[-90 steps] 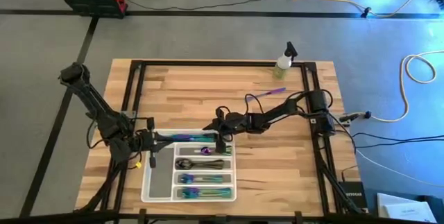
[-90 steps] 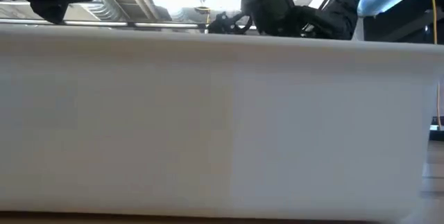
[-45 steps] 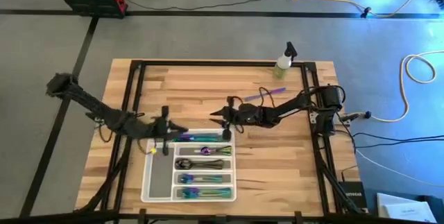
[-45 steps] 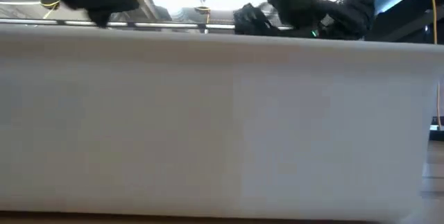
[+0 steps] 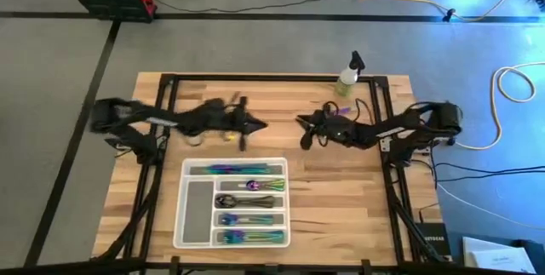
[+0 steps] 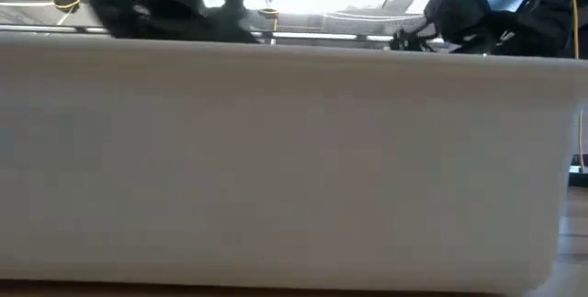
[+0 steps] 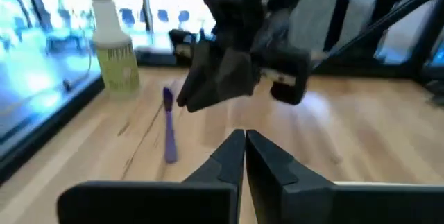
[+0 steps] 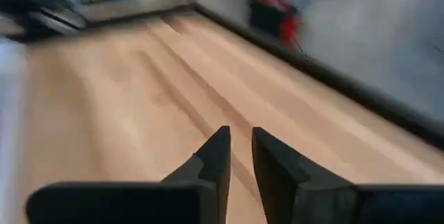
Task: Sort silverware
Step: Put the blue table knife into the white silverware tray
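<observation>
— Silverware (image 5: 249, 186), location?
— In tray (image 5: 194, 215), laid in the side slots, long axes across tray, parallel. One purple piece (image 5: 338, 112) loose on table (image 5: 341, 198) beyond tray, near spray bottle (image 5: 347, 74), lying aslant.
— Claws?
— Left claw (image 5: 258, 125) above table beyond tray, fingers together, empty. Right claw (image 5: 301, 130) facing it, fingers slightly apart, empty.
— Legible writing?
— None readable on bottle label.

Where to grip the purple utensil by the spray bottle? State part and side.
Probably mid-handle, from straight above, closing across its width: the purple utensil lies flat on the table, apart from the spray bottle, bare wood along both long sides.
</observation>
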Robot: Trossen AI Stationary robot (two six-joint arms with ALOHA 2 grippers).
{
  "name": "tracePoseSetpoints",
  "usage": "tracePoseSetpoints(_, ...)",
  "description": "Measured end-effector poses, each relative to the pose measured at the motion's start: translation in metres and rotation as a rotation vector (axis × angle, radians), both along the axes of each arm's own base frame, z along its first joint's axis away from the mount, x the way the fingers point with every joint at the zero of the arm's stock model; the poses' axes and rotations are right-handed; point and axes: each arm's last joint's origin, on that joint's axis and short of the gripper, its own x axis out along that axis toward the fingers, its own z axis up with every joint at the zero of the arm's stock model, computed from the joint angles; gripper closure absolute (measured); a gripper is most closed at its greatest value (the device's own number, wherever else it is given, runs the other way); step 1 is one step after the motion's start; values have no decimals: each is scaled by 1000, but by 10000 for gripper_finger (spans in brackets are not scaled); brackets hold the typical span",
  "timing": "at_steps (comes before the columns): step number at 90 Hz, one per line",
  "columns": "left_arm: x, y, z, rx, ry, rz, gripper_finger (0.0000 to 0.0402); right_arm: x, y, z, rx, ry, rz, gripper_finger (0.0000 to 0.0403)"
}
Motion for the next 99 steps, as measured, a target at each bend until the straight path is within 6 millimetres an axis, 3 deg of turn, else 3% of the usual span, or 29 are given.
tracePoseSetpoints(20,95,35,-19,-59,29,-11,401,-31,-15,-4,119,192,-308,364)
tracePoseSetpoints(36,141,53,-32,-190,189,143,401,-56,-30,-5,278,278,-497,364)
tracePoseSetpoints(50,172,63,-37,-265,300,305,401,-63,-47,-1,384,307,-557,364)
tracePoseSetpoints(67,195,68,-38,-346,259,279,401,-75,-64,-5,465,339,-588,364)
tracePoseSetpoints(99,198,61,-67,-383,345,314,401,-79,-72,-16,528,387,-594,364)
